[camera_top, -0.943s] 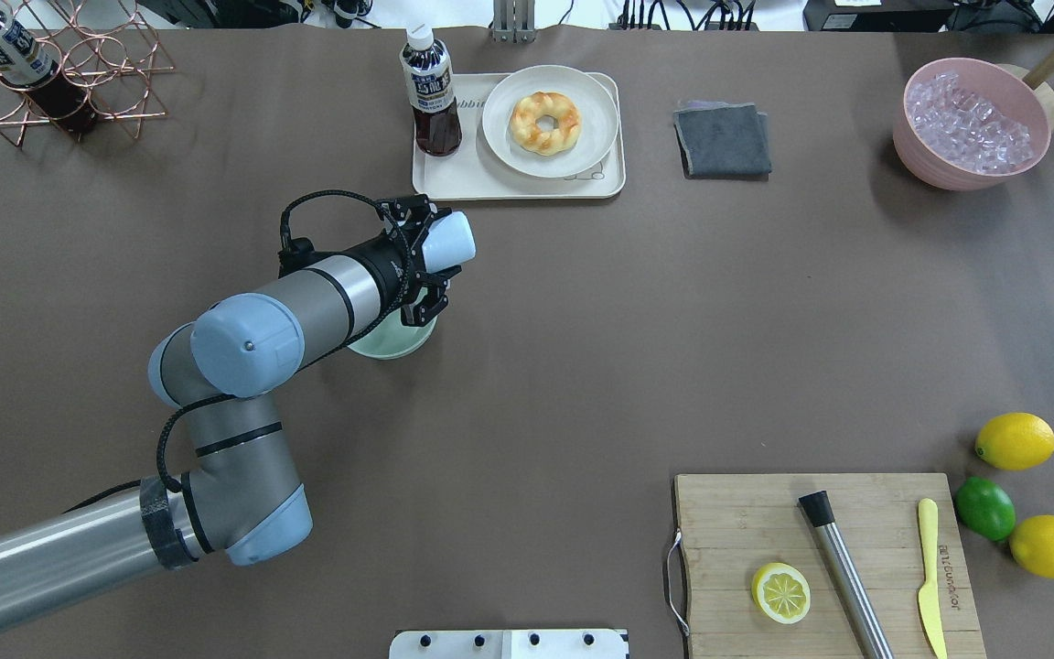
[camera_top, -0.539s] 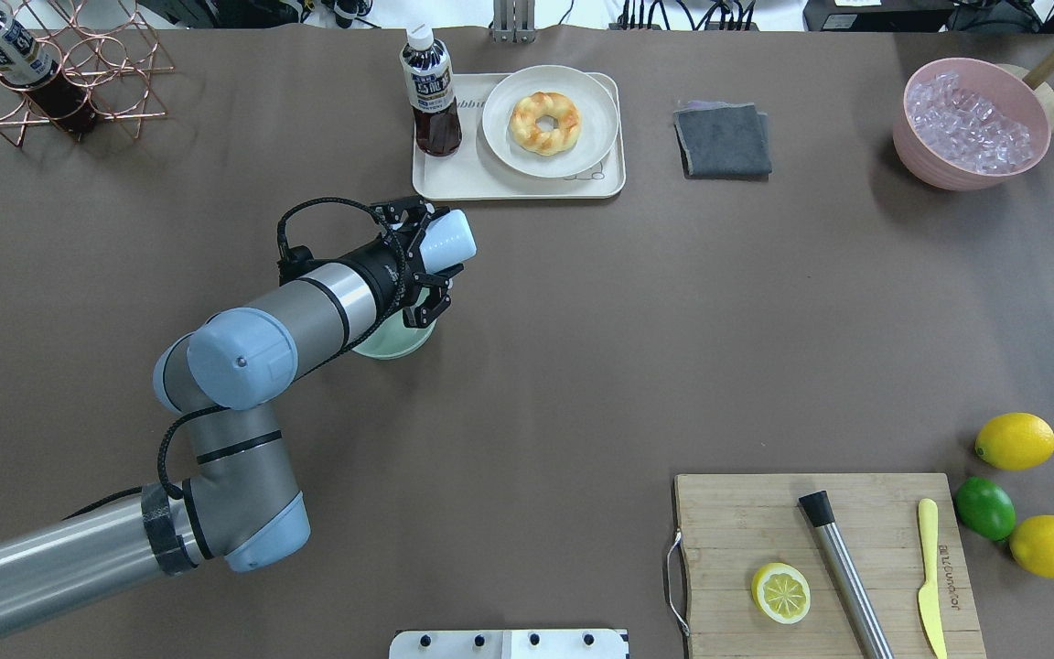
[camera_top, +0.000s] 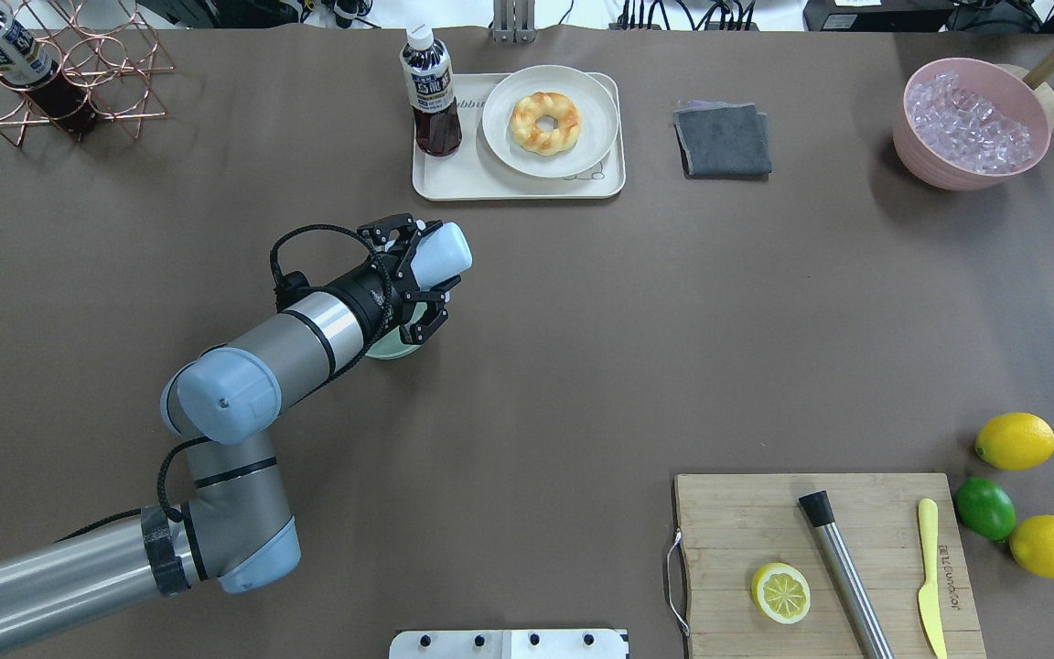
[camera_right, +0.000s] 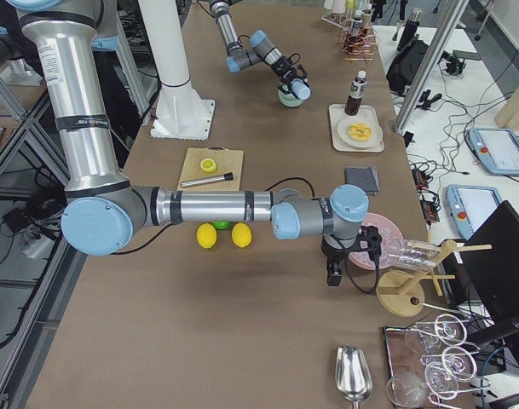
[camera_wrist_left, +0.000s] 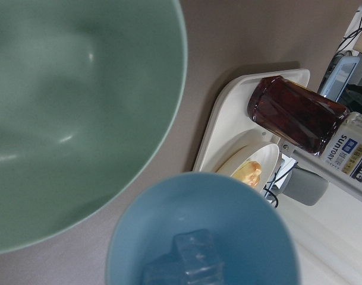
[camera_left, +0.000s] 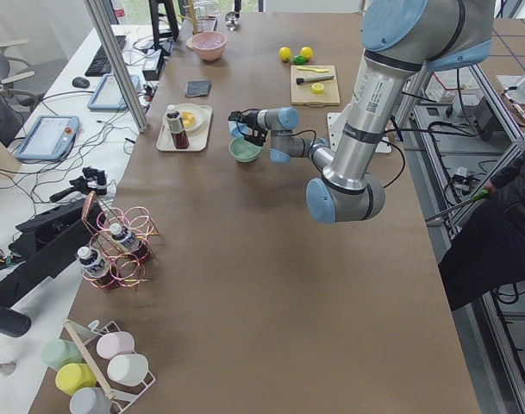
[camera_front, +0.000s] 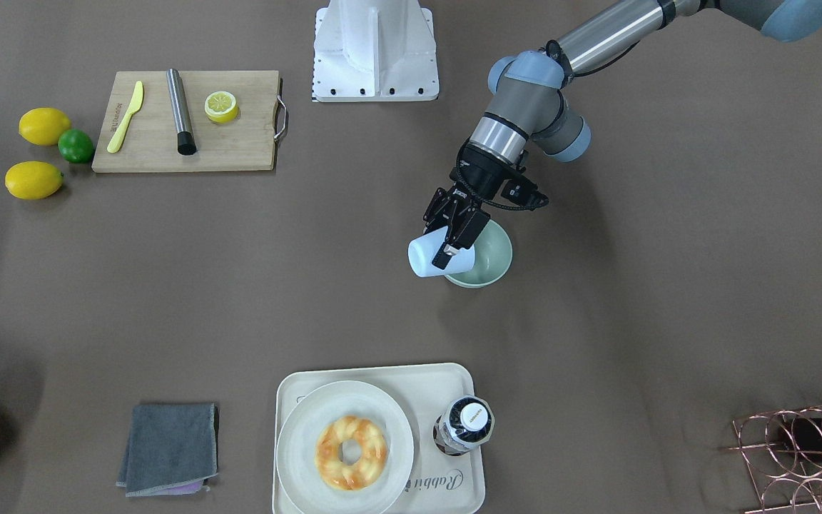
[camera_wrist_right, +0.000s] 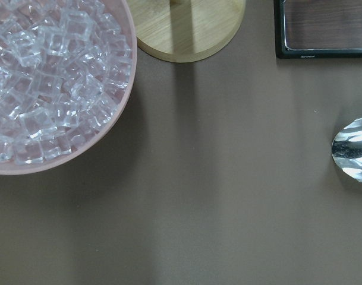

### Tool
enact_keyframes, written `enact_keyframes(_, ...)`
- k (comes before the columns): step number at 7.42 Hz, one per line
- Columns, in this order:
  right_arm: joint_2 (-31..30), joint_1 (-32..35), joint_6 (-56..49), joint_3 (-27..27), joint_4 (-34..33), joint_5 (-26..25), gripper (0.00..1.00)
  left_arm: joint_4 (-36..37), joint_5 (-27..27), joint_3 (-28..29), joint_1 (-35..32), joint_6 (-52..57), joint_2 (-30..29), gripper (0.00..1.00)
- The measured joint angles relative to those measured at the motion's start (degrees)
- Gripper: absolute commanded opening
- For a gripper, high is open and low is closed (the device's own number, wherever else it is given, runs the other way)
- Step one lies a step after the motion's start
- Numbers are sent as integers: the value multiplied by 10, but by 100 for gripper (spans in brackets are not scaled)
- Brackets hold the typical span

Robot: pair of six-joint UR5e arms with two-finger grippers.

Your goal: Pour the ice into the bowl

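My left gripper (camera_top: 422, 273) is shut on a light blue cup (camera_top: 442, 250) and holds it tipped on its side above the table. The cup's mouth faces the pale mint-green bowl (camera_front: 491, 258), which sits under the wrist and is mostly hidden in the overhead view (camera_top: 392, 351). In the left wrist view a few clear ice cubes (camera_wrist_left: 188, 260) lie inside the cup (camera_wrist_left: 228, 208), and the bowl (camera_wrist_left: 74, 113) shows no ice. The right gripper (camera_right: 334, 274) hangs beside the pink tub at the table's far right; it is open.
A pink tub (camera_top: 973, 126) full of ice stands at the back right. A tray (camera_top: 435, 183) with a bottle (camera_top: 430, 91) and a doughnut plate (camera_top: 549, 121) lies behind the bowl. A grey cloth (camera_top: 722, 138), a cutting board (camera_top: 820, 558) and lemons (camera_top: 1015, 440) lie to the right.
My left arm has moved slightly to the front and left with the cup in it, and it now covers more of the bowl in the overhead view.
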Motion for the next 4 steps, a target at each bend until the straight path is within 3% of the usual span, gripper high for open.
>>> enact_keyframes(4, 3, -5, 0, -3, 0, -1, 99, -100, 53, 30, 22, -1, 6, 51)
